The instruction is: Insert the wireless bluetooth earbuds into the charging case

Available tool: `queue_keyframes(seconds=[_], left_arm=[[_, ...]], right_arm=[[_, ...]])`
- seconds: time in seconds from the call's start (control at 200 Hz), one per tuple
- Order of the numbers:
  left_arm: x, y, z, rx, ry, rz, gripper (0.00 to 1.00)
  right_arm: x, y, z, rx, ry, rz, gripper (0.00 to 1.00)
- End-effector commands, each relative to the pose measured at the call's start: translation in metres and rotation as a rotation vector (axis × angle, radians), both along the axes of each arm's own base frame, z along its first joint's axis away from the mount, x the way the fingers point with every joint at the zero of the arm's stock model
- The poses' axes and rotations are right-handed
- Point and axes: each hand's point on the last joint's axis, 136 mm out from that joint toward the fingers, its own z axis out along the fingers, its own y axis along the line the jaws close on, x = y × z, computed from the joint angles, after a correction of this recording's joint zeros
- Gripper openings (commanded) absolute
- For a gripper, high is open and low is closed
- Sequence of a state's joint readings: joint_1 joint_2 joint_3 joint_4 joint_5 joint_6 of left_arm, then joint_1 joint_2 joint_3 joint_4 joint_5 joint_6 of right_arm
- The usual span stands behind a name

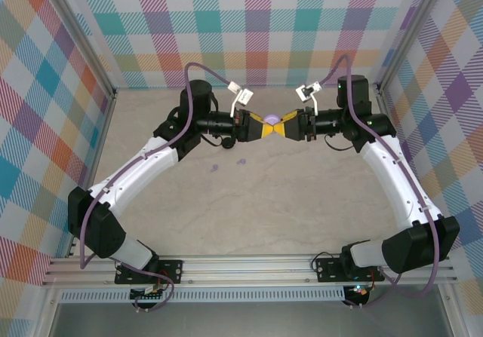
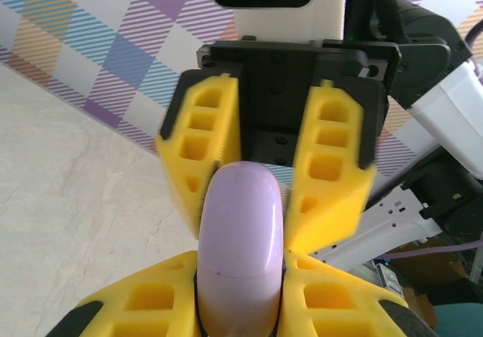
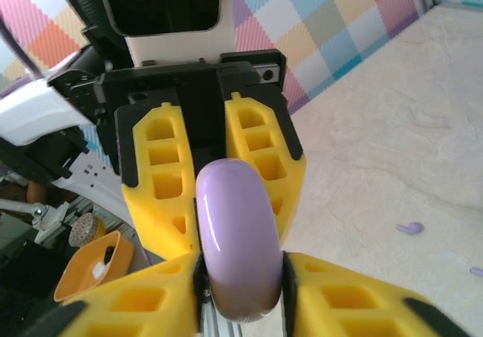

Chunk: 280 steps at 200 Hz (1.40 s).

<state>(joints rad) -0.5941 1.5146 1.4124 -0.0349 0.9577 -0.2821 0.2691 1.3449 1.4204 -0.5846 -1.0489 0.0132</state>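
lilac case (image 2: 240, 239) nearest, held in the air between both arms | left gripper: jaws clenched on it; right gripper: jaws opening, letting go of it | step, likely: open lid; pull evenly, no twisting | lilac earbuds (image 3: 410, 228) loose on worktop (image 1: 302, 194), well apart from case | hindrance: yellow fingers crowd the case

Lilac charging case (image 1: 270, 117); yellow jaws; lilac earbuds (image 3: 410, 228) on beige marbled table (image 1: 264, 216); pastel plaid walls (image 1: 226, 28); white-and-black arms (image 1: 143, 165).
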Motion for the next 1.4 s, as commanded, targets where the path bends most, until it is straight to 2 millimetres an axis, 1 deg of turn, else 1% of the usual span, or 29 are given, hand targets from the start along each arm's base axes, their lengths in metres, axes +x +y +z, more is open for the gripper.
queue_keyframes(seconds=[0.0,0.045,0.1,0.16,0.22,0.305,0.435,0.59,0.65,0.755,0.89,0.985,1.045,1.075,1.105,1.29,1.395], left_arm=[[0.005,0.001,0.01,0.017,-0.05,0.043,0.13],[0.011,0.002,0.007,0.034,-0.06,0.081,0.13],[0.016,0.003,0.001,0.055,-0.09,0.106,0.12],[0.018,0.004,-0.005,0.07,-0.154,0.116,0.1],[0.019,0.005,-0.011,0.08,-0.213,0.119,0.07],[0.024,0.008,-0.017,0.11,-0.286,0.146,0.0],[0.027,0.009,-0.017,0.123,-0.334,0.151,0.0],[0.022,0.01,-0.016,0.118,-0.395,0.134,0.0],[0.019,0.011,-0.013,0.105,-0.419,0.132,0.02],[0.01,0.013,-0.002,0.055,-0.469,0.118,0.06],[0.0,0.015,0.006,0.01,-0.497,0.098,0.07],[-0.005,0.014,0.007,-0.009,-0.485,0.067,0.09],[-0.006,0.013,0.009,-0.016,-0.477,0.057,0.12],[-0.009,0.013,0.009,-0.021,-0.473,0.043,0.16],[-0.01,0.012,0.009,-0.023,-0.475,0.035,0.18],[-0.011,0.008,0.007,-0.032,-0.439,0.008,0.18],[-0.014,0.007,0.009,-0.043,-0.432,-0.011,0.18]], right_arm=[[0.001,-0.006,0.006,-0.045,-0.075,-0.065,0.45],[0.002,-0.009,0.006,-0.065,-0.089,-0.097,0.5],[0.002,-0.013,0.006,-0.087,-0.109,-0.129,0.54],[0.001,-0.016,0.006,-0.104,-0.128,-0.147,0.57],[-0.002,-0.018,0.006,-0.12,-0.139,-0.148,0.58],[-0.003,-0.02,0.003,-0.142,-0.127,-0.156,0.58],[-0.007,-0.02,0.004,-0.146,-0.158,-0.132,0.59],[-0.002,-0.02,0.004,-0.159,-0.166,-0.141,0.59],[0.0,-0.02,0.005,-0.161,-0.17,-0.14,0.59],[0.001,-0.018,0.007,-0.158,-0.173,-0.128,0.59],[0.003,-0.015,0.009,-0.155,-0.171,-0.107,0.59],[0.001,-0.012,0.009,-0.153,-0.169,-0.087,0.59],[0.001,-0.011,0.009,-0.155,-0.171,-0.081,0.59],[0.001,-0.01,0.008,-0.158,-0.169,-0.077,0.59],[0.001,-0.009,0.008,-0.159,-0.17,-0.074,0.6],[-0.004,-0.001,0.009,-0.157,-0.177,-0.036,0.6],[-0.001,0.001,0.008,-0.171,-0.181,-0.037,0.61]])
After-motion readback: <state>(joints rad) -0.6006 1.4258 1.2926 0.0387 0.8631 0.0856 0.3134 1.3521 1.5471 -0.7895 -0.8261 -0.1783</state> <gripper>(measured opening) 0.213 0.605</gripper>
